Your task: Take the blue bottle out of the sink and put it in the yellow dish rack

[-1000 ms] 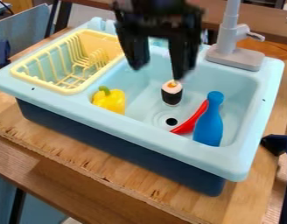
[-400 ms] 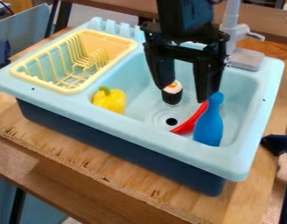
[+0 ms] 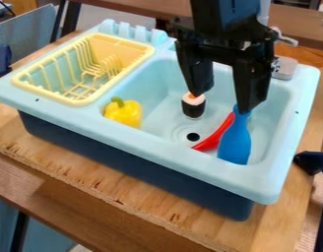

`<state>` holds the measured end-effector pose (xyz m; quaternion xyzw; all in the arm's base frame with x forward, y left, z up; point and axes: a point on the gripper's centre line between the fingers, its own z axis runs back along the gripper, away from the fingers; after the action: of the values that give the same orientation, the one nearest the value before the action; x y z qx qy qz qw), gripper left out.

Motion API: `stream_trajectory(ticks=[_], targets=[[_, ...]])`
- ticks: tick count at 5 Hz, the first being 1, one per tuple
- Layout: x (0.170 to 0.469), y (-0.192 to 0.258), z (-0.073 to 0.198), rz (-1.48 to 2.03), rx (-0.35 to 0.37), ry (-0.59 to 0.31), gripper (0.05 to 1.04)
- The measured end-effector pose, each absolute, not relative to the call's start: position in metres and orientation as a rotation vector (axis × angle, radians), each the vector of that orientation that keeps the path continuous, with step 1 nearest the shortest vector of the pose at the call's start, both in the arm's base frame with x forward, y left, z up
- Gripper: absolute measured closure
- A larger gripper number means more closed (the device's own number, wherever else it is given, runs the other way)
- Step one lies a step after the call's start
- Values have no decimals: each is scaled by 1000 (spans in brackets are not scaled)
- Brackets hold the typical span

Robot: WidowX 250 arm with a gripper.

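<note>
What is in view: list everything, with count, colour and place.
Toy sink: one, light blue over dark blue, centre
Dish rack: one, yellow, sink's left side
Bell pepper: one, yellow, basin's left end
Sushi roll: one, black and white, mid-basin
Curved object: one, red, beside the bottle
Bottle-shaped object: one, blue, basin's right
Faucet: one, grey, behind basin
Board: one, wooden, under sink
Gripper: one, black, over basin, fingers apart

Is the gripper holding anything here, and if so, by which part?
Nothing is held; the gripper is open above the sink, its fingers apart.
</note>
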<state>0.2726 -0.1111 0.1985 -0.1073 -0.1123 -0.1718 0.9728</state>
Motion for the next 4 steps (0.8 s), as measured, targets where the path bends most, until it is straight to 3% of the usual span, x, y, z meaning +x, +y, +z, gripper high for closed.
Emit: stream_trajectory(ticks=[1, 4], targets=[[276, -114, 182, -363, -208, -169, 83], [296, -114, 163, -364, -155, -119, 83]])
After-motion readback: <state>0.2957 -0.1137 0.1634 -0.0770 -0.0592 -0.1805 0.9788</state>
